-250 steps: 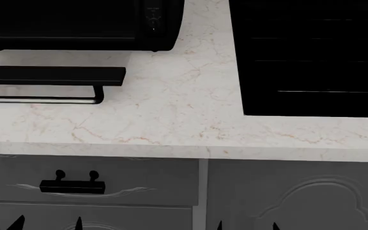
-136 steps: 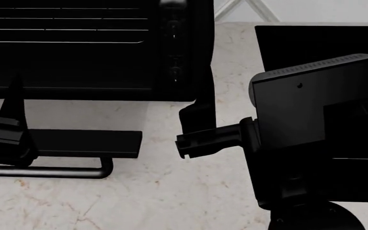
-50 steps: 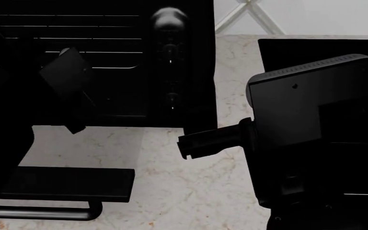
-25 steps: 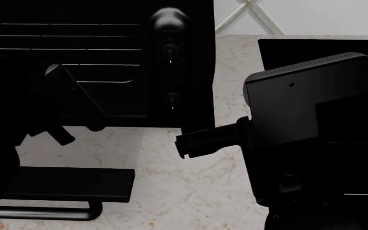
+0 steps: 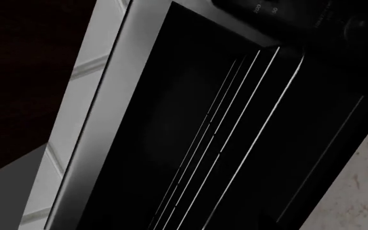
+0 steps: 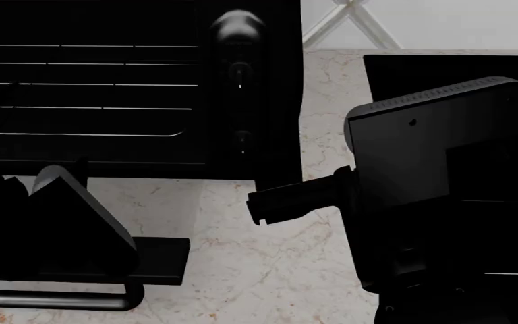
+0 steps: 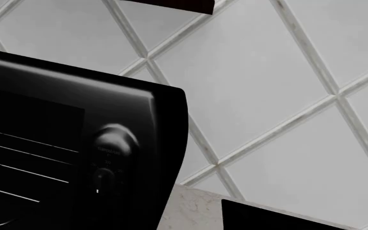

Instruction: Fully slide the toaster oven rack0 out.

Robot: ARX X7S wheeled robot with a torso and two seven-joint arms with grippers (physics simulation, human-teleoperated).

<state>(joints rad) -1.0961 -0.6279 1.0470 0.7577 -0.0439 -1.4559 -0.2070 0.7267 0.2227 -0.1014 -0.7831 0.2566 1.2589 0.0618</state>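
The right arm's fingers show; rack0 [image 6: 88,108] partly slid out.

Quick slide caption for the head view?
Toaster oven door down, rack0 partly slid out, both arms hovering over marble counter.

The toaster oven [image 6: 133,81] is seen from above and in front by the head view, closely into its cavity by the left wrist view, and obliquely toward its knobs [image 7: 110,143] by the right wrist view.
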